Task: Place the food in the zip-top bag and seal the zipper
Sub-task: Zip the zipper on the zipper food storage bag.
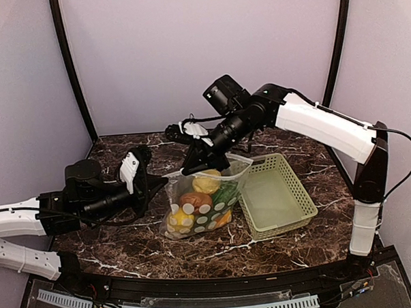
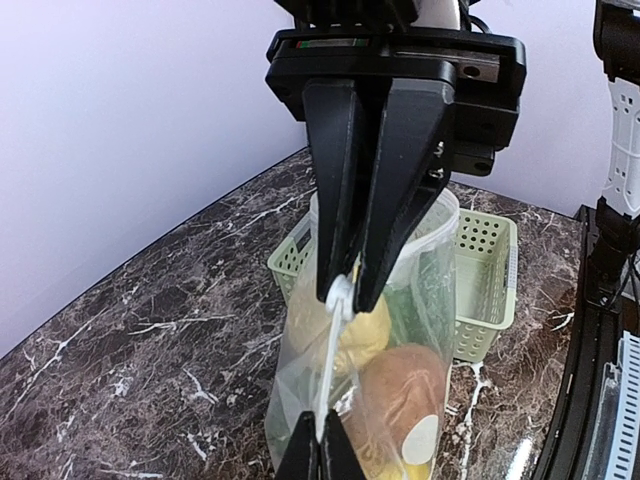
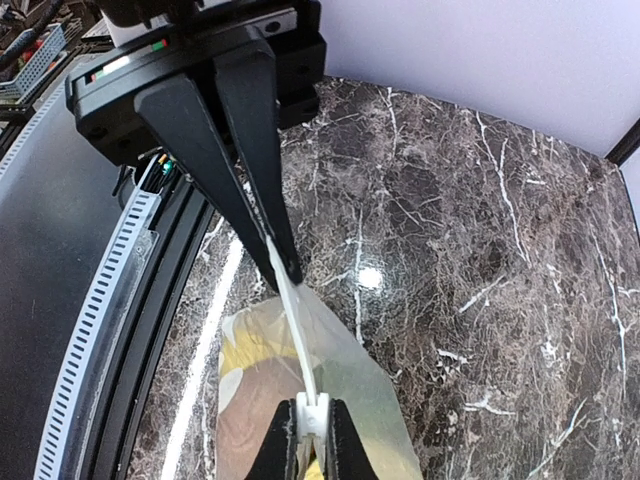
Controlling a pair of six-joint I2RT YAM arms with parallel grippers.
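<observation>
Zipper (image 2: pixel 332 360) pinched taut between shut left gripper (image 2: pixel 320 452) and shut right gripper (image 3: pixel 310 435); bag (image 1: pixel 187 208) edge just beside basket (image 1: pixel 269 163); bare table (image 1: pixel 128 247) left.

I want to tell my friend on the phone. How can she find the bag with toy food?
Look at the dark marble table; on it sits a light green basket. Just left of it stands the zip-top bag. Unlike the mesh basket, it is see-through plastic with white dots and colourful toy food inside.
</observation>
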